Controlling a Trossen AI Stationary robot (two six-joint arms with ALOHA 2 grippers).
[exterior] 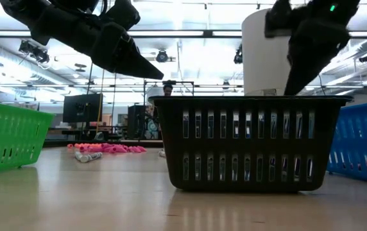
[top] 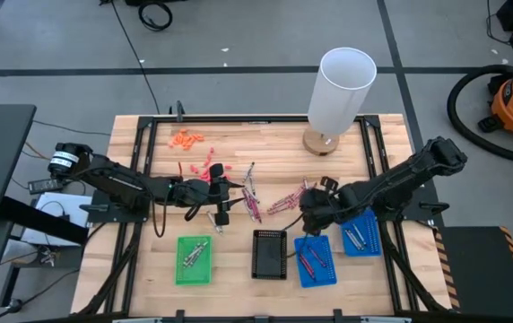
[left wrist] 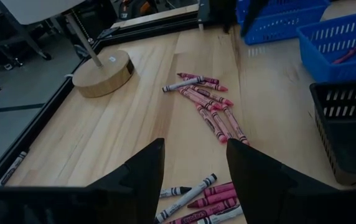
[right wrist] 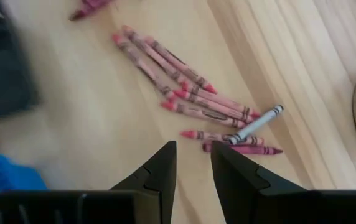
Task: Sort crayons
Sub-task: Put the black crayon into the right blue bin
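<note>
Pinkish-red and maroon crayons lie flat on the wooden table in two loose groups, one (top: 253,199) beside my left gripper and one (top: 283,202) beside my right gripper. My left gripper (top: 221,205) is open and empty above the table. Its wrist view shows several pink and silvery-grey crayons (left wrist: 196,198) just past its fingertips (left wrist: 195,168) and the other group (left wrist: 210,106) farther off. My right gripper (top: 310,208) is open and empty, hovering at the near end of the pink crayons (right wrist: 190,93), with one silvery-grey crayon (right wrist: 256,123) lying across them.
A green tray (top: 194,260) holds silvery crayons. A black tray (top: 269,254) and two blue trays (top: 315,262) (top: 361,235) stand along the near side; the blue trays hold crayons. A white cylinder on a round wooden base (top: 337,94) stands at the far side. Orange and red bits (top: 186,138) lie far left.
</note>
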